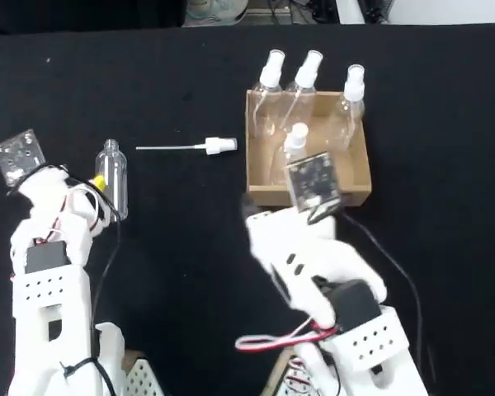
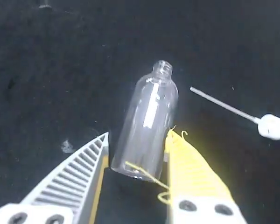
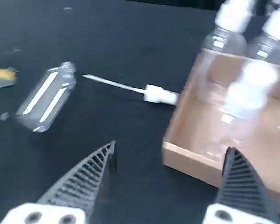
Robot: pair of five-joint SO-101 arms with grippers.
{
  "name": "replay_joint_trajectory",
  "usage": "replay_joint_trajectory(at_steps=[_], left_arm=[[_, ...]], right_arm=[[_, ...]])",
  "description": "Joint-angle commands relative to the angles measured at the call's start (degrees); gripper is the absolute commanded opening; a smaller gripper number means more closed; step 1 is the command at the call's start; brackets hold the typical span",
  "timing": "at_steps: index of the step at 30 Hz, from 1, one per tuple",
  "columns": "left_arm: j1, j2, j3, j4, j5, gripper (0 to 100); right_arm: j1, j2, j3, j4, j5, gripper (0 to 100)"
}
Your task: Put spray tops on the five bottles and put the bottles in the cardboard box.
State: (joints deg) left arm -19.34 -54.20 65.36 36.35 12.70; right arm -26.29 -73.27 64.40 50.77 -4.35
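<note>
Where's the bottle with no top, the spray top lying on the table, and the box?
Bare bottle (image 1: 114, 177): high view, middle of its clear body.
Spray top (image 1: 219, 146): high view, its white head.
Box (image 1: 268, 196): high view, its front wall.

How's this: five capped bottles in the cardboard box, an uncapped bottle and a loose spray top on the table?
Not quite: the high view shows four capped bottles in the cardboard box, not five. The uncapped bottle and the loose spray top lie on the table.
</note>
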Motion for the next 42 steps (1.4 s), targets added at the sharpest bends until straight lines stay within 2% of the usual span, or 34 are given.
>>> replay_joint_trajectory(at_steps=[1,3,6,10,12,16,21,31,36,42], left_arm=[[-2.95,-0.09,-1.27,-1.67,4.48,19],[-4.97,-0.09,-0.57,-3.34,7.30,19],[-9.98,-0.09,3.74,-10.81,12.66,19],[-14.64,-0.18,9.63,-20.92,17.85,19],[-16.22,-0.18,11.56,-24.53,19.60,19],[-19.38,-0.18,13.14,-27.69,22.42,19],[-24.75,-0.18,12.18,-28.04,25.14,19],[-33.36,-0.26,9.54,-27.69,27.60,19],[-37.14,-0.26,8.84,-27.69,27.69,19],[-37.05,-0.26,8.92,-27.60,27.69,19]], right_arm=[[-6.51,0.66,-4.79,0.00,0.18,29.6],[-10.29,3.56,-6.02,-0.62,0.18,29.6],[-16.26,10.59,-7.34,-4.48,-0.26,29.6],[-21.36,23.96,-10.77,-14.59,-0.97,29.6],[-22.15,31.16,-13.76,-20.31,-4.84,29.6],[-23.12,44.97,-20.26,-31.82,-14.07,29.6],[-24.18,60.26,-30.99,-39.65,-17.93,29.6],[-24.53,87.16,-57.01,-38.68,-19.08,29.6],[-24.53,97.71,-70.81,-30.59,-19.34,29.6],[-21.71,109.41,-90.51,-15.91,-25.85,29.6]])
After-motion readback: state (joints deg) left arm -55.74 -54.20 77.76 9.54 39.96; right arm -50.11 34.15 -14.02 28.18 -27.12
